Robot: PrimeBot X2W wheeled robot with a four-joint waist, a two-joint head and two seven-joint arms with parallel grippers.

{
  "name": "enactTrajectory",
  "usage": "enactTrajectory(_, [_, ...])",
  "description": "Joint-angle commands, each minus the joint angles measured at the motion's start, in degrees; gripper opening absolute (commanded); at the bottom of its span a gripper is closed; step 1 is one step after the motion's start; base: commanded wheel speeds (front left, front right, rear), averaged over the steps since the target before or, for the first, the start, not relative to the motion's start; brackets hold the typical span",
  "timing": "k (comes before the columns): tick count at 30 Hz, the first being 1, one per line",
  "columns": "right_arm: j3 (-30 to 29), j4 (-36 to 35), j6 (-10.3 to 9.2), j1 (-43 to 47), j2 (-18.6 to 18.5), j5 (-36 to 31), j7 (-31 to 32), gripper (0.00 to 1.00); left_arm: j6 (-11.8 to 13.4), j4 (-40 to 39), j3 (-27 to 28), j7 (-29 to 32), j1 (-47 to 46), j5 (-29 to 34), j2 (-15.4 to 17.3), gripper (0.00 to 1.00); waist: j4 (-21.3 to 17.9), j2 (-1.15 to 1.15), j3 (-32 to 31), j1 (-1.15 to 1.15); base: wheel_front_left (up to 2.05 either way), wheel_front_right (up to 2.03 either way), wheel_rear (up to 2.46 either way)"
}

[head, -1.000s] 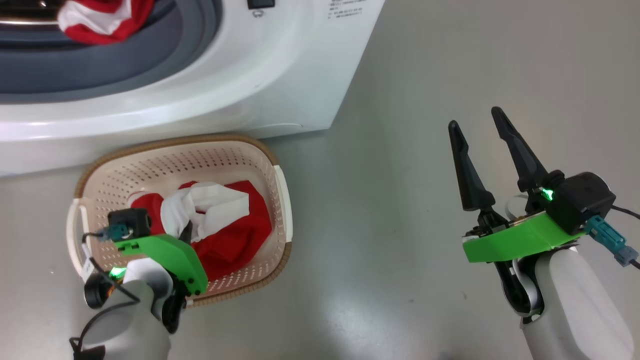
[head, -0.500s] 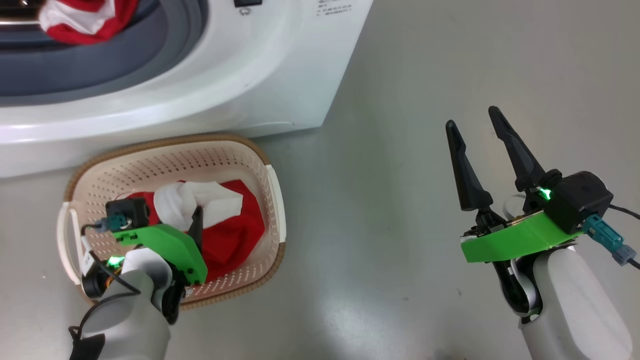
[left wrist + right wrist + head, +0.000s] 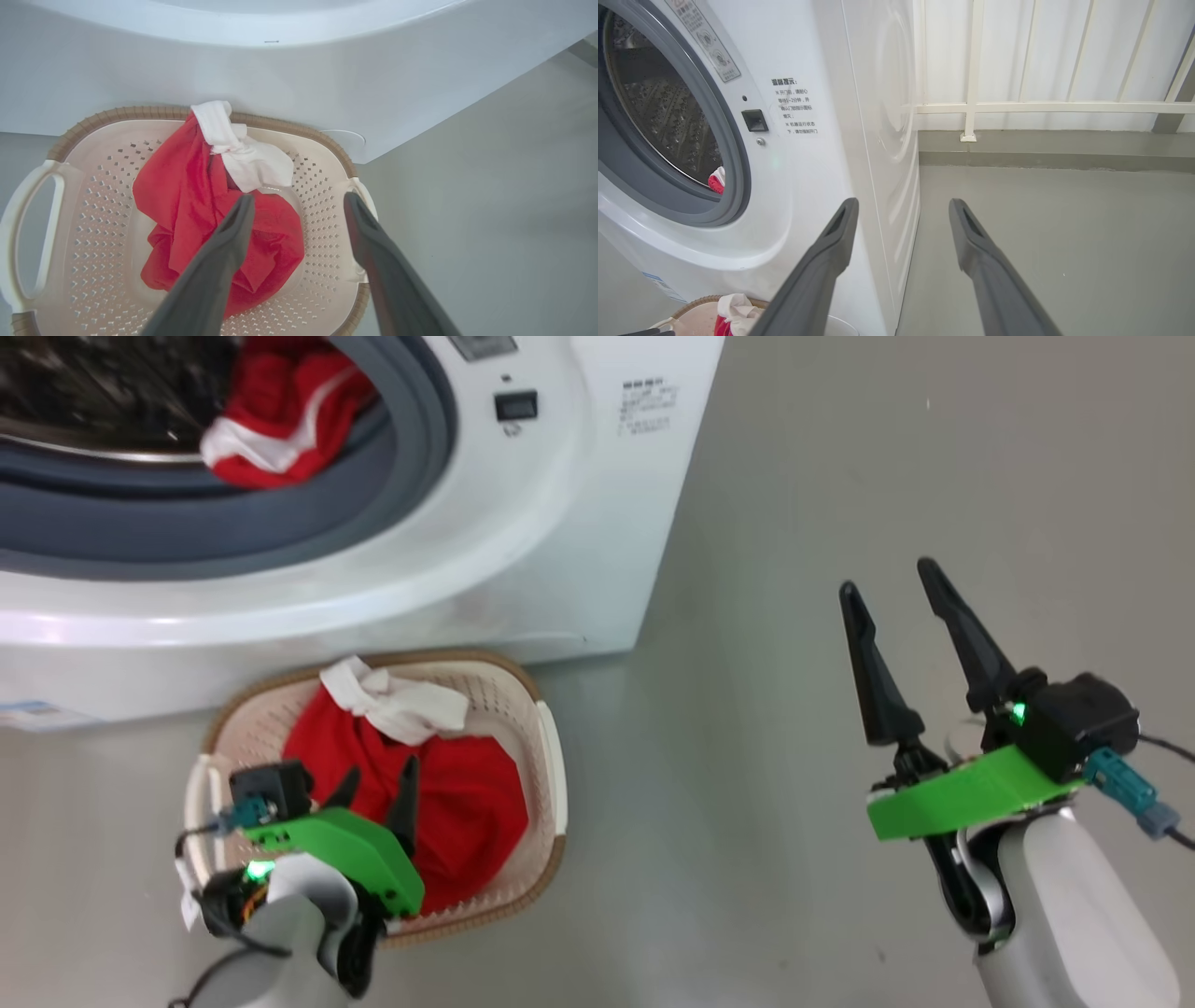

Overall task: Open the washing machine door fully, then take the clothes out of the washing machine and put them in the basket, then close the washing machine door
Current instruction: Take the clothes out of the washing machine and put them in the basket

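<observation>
While one soft red garment (image 3: 467, 803) lies in the cream plastic basket (image 3: 551, 758) | my left fingers (image 3: 404, 793) wide, empty, above it | right fingers (image 3: 852, 613) wide | next I should reach the red cloth (image 3: 280, 415) in the basket.

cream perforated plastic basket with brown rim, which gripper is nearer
Left. The left gripper hangs open over the cream perforated basket; the right gripper is off to its right.

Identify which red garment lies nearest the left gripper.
The garment in the basket, directly under the open left gripper; the other garment sits in the washing machine's drum.
</observation>
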Motion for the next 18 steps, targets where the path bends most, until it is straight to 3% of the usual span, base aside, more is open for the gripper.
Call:
enactTrajectory(1, [1.1, -1.0, 0.40, 1.4, 0.1, 0.0, -0.4, 1.00, -0.3, -1.3, 0.9, -1.0, 1.7, -0.5, 1.4, 1.00, 1.7, 0.00, -3.5, 0.00, 0.00, 0.00, 0.00])
enactTrajectory(10, [0.6, 0.2, 0.40, 4.6, 0.1, -0.6, -0.4, 1.00, -0.3, -10.2, 0.5, -2.5, 8.1, -3.1, 4.1, 1.00, 3.0, 0.00, -10.2, 0.00, 0.00, 0.00, 0.00])
enactTrajectory(18, [0.1, 0.8, 0.40, 7.6, 0.1, -1.3, -0.4, 1.00, 0.9, -23.2, 5.8, -2.6, 15.7, -1.5, 5.8, 1.00, 3.2, 0.00, -15.5, 0.00, 0.00, 0.00, 0.00])
